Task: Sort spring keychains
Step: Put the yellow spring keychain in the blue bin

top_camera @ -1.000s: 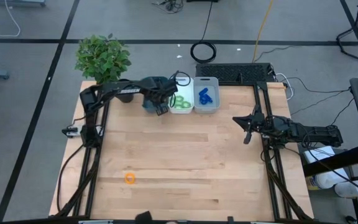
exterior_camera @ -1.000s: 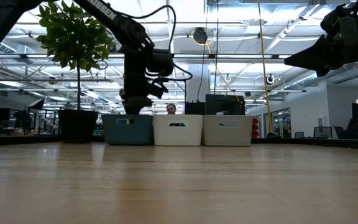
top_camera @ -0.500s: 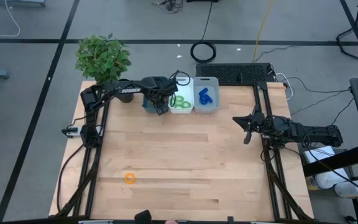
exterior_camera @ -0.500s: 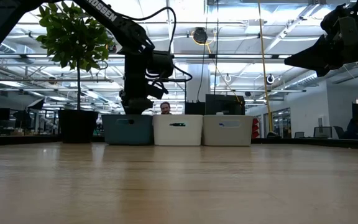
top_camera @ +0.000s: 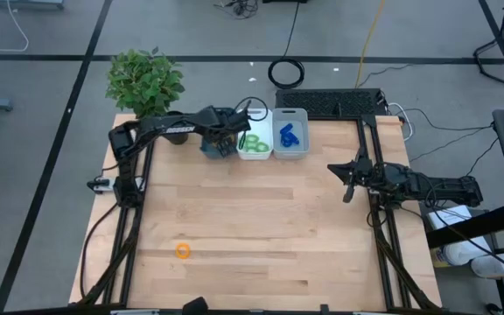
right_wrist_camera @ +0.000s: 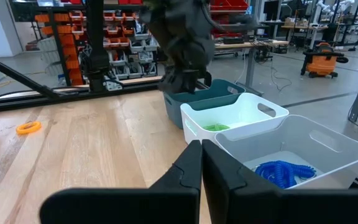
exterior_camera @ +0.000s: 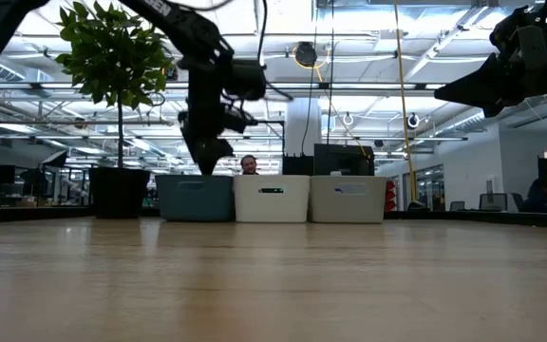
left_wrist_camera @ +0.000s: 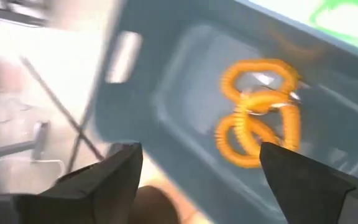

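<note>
Here my left claw [top_camera: 225, 142] hangs over the teal bin [top_camera: 210, 149], fingers spread wide and holding nothing; right beneath it, orange keychains [left_wrist_camera: 258, 112] lie in a tangle on that bin's floor. Just beside it, the white bin [top_camera: 255, 156] holds green coils [right_wrist_camera: 217, 127], and the next bin [top_camera: 292, 153] holds blue ones [top_camera: 288, 134]. One orange keychain [top_camera: 182, 251] lies alone on the bench [top_camera: 261, 236], well away from both claws. My right claw [top_camera: 347, 185] waits over the bench's right side, fingers pressed together.
</note>
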